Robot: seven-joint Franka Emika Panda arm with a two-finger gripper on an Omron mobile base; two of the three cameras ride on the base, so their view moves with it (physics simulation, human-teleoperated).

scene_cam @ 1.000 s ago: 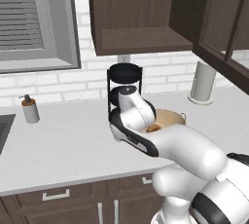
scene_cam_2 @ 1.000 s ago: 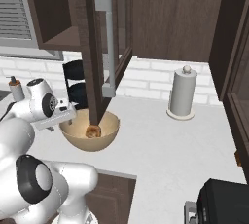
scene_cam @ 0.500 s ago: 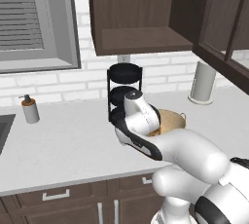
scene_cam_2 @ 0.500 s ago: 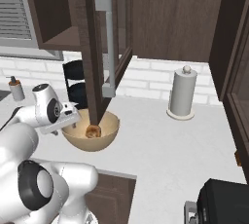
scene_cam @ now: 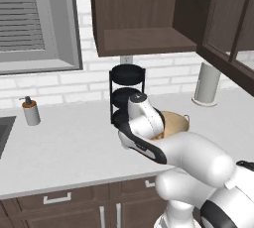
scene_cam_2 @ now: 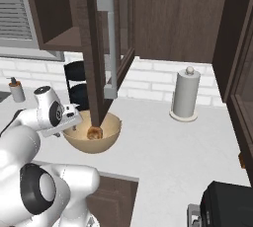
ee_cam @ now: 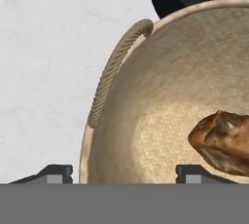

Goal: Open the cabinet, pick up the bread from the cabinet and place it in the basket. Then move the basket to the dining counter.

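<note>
Bread (ee_cam: 223, 142) lies in the tan basket (ee_cam: 160, 121) on the counter (scene_cam: 69, 142); the gripper (ee_cam: 118, 172), fingers spread, straddles the basket's rim.

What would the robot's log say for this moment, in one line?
cabinet: open | bread: in basket | gripper: open, straddling basket rim
</note>
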